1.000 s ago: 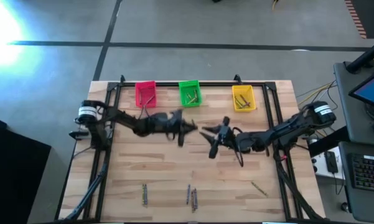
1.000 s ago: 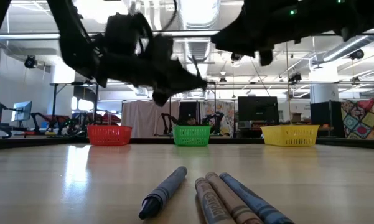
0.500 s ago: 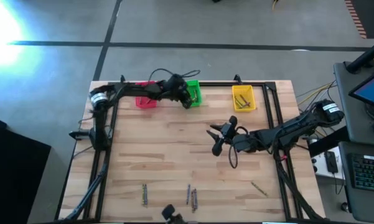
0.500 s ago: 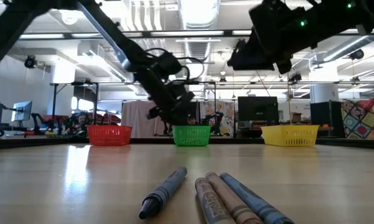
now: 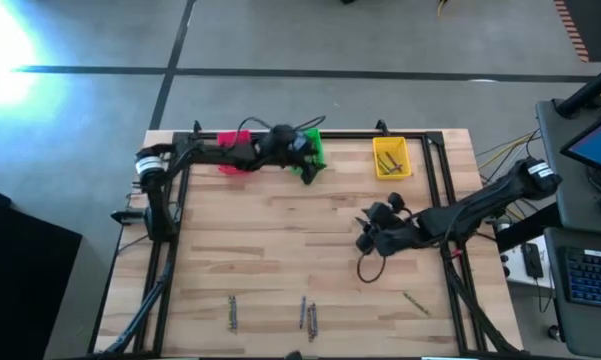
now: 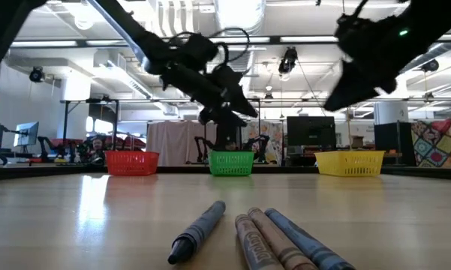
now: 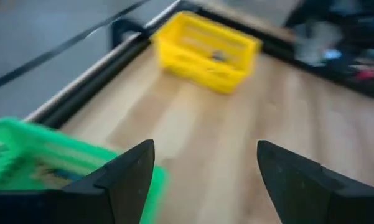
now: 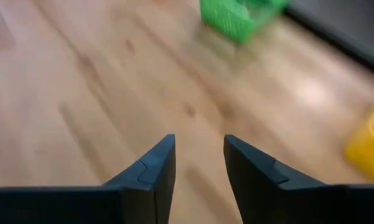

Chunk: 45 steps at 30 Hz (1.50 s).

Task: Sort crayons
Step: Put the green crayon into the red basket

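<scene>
- Fingers of the left gripper (image 5: 307, 160) stand wide apart over the green bin (image 5: 314, 147) at the table's (image 5: 280, 250) far edge: drop apparently done.
- Right gripper (image 8: 198, 163), fingers partly apart and empty, hangs right of centre.
- Crayons (image 5: 307, 316) lie along the near edge; next comes a pick there.

Both arms are dark, near-black jointed links, each with a pale silver-white band round the joint nearest its base. Thin black cables loop loosely off the left gripper (image 5: 308, 160) and hang in a curl below the right gripper (image 5: 365, 238). The fingers (image 7: 127, 177) are flat, matte dark wedges with angular, faceted tips. A small green light seems to glow on one wrist housing.
</scene>
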{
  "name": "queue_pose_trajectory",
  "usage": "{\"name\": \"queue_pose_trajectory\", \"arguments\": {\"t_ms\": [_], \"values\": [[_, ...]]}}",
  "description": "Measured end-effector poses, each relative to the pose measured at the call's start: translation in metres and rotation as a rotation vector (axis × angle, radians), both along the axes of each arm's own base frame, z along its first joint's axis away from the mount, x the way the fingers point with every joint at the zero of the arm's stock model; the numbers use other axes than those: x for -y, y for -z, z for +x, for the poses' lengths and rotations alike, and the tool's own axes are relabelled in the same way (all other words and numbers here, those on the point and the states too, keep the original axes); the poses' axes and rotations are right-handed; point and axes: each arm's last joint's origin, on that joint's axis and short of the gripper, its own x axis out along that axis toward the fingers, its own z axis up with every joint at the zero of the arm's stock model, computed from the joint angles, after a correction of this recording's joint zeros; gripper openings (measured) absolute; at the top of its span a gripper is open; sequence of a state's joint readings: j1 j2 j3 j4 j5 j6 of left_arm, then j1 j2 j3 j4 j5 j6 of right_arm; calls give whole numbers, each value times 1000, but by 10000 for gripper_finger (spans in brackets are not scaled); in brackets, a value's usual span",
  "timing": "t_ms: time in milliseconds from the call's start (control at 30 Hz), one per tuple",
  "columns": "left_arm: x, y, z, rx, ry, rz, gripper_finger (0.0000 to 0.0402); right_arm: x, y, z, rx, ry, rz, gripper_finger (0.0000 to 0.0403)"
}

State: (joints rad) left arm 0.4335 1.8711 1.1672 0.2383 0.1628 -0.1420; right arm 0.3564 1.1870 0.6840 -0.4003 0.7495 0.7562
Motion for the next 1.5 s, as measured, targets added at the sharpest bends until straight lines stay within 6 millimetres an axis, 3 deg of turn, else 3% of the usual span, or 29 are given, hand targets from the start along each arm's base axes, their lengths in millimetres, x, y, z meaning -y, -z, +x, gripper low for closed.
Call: {"name": "queue_pose_trajectory", "arguments": {"t_ms": [167, 300, 433, 600, 800, 1067, 1333, 1500], "values": [[44, 0, -30, 98, 113, 128, 265, -24, -8, -19, -91, 45, 126, 113], [85, 9, -60, 209, 223, 253, 265, -45, -11, -23, -183, -28, 276, 102], [121, 12, -90, 478, 293, 339, 265, -51, -21, -24, -319, -79, 423, 90], [149, 24, -114, 642, 355, 362, 265, -54, -34, -21, -280, -30, 504, 77], [159, 29, -113, 642, 355, 259, 265, -64, -29, -15, -304, 0, 558, 73], [159, 21, -117, 687, 341, 260, 258, -95, 8, -14, -507, 31, 589, 89], [158, 26, -110, 624, 350, 295, 244, -127, 31, -6, -650, 17, 597, 148], [158, 32, -96, 526, 365, 271, 244, -136, 37, 2, -728, 42, 585, 193]]}}
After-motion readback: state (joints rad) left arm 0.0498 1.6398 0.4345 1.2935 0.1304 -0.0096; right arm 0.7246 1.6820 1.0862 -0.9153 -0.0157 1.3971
